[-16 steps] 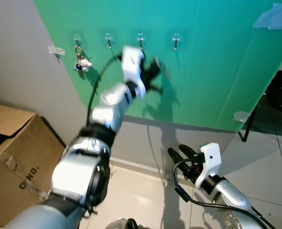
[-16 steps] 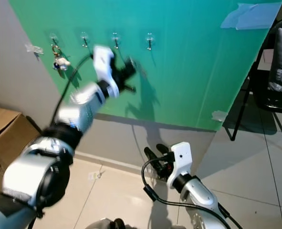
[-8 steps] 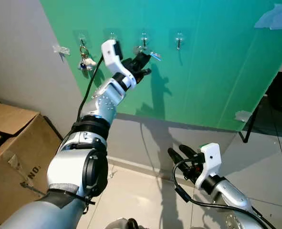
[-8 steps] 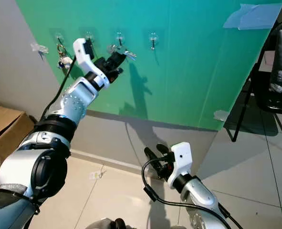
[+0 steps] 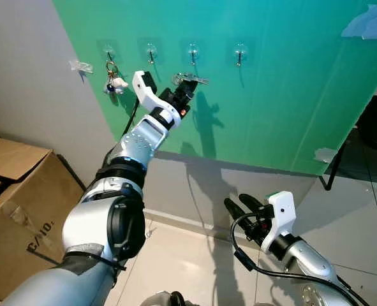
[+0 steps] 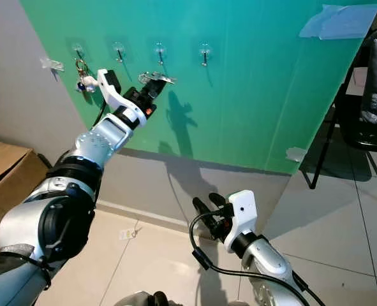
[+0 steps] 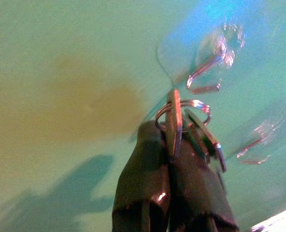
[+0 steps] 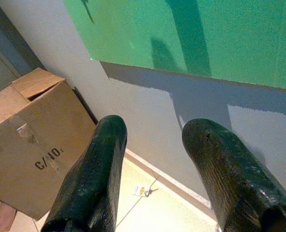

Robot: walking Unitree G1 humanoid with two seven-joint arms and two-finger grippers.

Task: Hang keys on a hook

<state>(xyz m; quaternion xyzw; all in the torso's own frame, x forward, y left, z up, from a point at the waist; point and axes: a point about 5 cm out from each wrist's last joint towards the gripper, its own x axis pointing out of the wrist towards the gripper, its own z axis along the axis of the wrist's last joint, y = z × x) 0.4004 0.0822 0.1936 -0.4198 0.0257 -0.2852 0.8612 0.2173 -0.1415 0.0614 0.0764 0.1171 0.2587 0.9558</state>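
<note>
Your left pincer (image 5: 182, 91) is pinching the keys (image 5: 189, 79) by the ring, fingers pressed together on it, and holding them up against the green panel (image 5: 284, 95) just below the third hook (image 5: 192, 53) of a row of four. Held edge-on near the wall, the ring is presenting its loop toward the hook's prong (image 7: 203, 82), as the left wrist view is showing; it is not yet threaded. The first hook is already carrying another keyring (image 5: 113, 81). Your right pincer (image 8: 157, 179) is idling low with fingers spread, facing the grey wall (image 8: 147, 111), a cardboard box (image 8: 34, 140) and the tiled floor (image 6: 156, 268).
</note>
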